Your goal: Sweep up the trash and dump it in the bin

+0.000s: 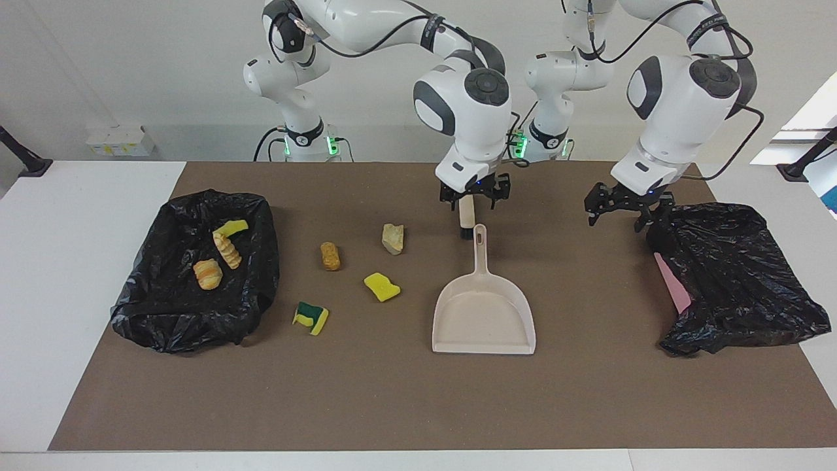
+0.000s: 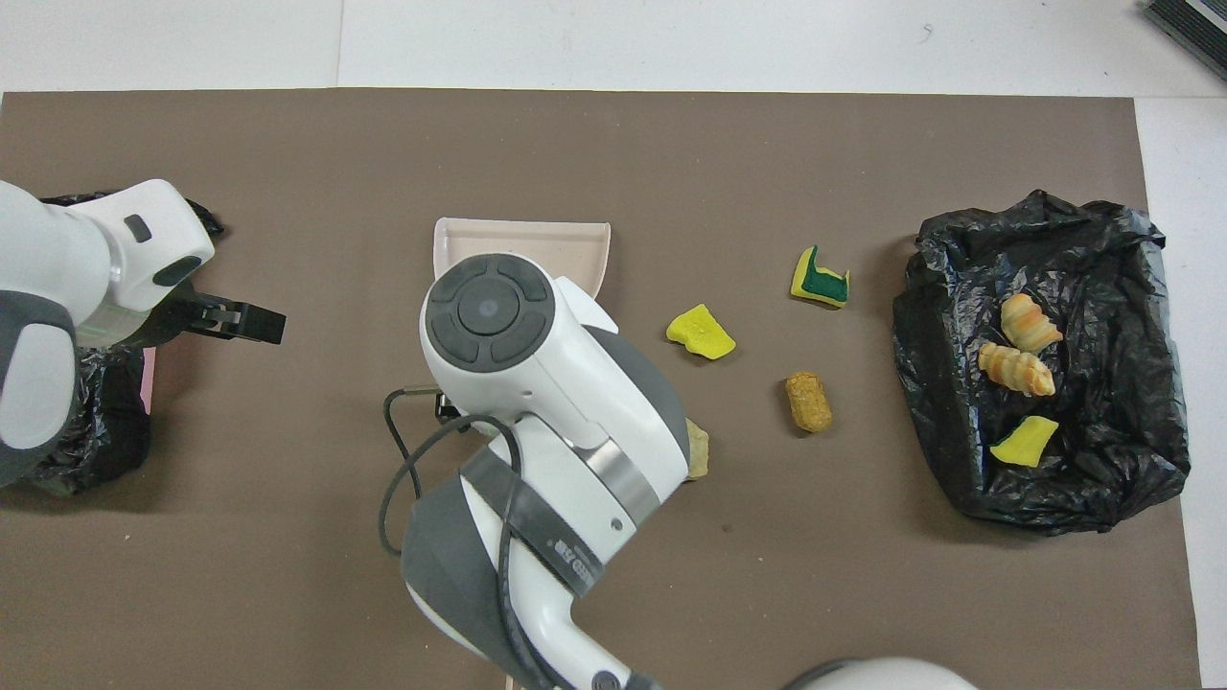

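From overhead, the right arm [image 2: 537, 402] hides the dustpan's handle and most of the tan lump [image 2: 698, 452].

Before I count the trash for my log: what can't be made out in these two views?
- Dustpan: overhead view, the right arm covers all but its farther end; the handle is hidden.
- Tan lump: overhead view, only an edge shows past the right arm.
- Pink thing: facing view, the black bag covers most of it; what it is stays unclear.
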`<state>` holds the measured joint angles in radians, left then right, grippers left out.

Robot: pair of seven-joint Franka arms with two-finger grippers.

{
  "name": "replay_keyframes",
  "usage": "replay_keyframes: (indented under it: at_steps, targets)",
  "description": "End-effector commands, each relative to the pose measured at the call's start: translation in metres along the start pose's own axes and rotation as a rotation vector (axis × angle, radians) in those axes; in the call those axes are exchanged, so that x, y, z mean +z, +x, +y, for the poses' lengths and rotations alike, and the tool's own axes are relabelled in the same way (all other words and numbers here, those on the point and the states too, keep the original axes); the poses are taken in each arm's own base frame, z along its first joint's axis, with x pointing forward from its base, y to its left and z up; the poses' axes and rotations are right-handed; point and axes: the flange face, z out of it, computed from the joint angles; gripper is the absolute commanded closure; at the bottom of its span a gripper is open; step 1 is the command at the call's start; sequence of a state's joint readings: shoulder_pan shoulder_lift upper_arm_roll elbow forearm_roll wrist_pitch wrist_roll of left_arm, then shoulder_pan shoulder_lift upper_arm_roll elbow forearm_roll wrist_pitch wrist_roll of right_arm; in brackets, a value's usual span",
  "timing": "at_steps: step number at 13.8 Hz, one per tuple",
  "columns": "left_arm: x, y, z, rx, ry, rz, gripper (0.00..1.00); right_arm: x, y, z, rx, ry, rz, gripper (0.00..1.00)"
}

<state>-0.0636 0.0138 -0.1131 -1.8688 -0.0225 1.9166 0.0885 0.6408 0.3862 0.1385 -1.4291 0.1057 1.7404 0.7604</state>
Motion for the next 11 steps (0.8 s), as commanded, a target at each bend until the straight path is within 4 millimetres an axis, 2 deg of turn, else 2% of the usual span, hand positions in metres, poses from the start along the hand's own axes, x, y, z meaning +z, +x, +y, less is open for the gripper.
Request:
replay_keyframes:
  at_steps: [1, 3, 5, 7, 10, 11]
  targets:
    - [0.018, 0.011, 0.026, 0.007, -0.004, 0.005, 0.00, 0.019, -0.070, 0.014, 0.021, -0.019, -0.040, 0.00]
    - [0.033, 0.021, 0.057, 0.057, -0.009, -0.006, 0.00, 0.040, -0.092, 0.029, 0.032, -0.017, -0.038, 0.00]
    - [0.059, 0.030, 0.099, 0.056, -0.005, -0.036, 0.00, 0.063, -0.114, 0.031, 0.035, 0.042, -0.028, 0.00]
    - [0.076, 0.036, 0.125, 0.026, -0.011, -0.011, 0.00, 0.092, -0.134, 0.018, 0.016, 0.028, -0.032, 0.00]
    - [0.094, 0.038, 0.167, -0.030, -0.022, 0.006, 0.00, 0.130, -0.152, 0.009, 0.043, 0.052, 0.002, 0.00]
    - [0.104, 0.035, 0.190, -0.033, -0.026, 0.009, 0.00, 0.139, -0.155, 0.006, 0.058, 0.062, 0.011, 0.00]
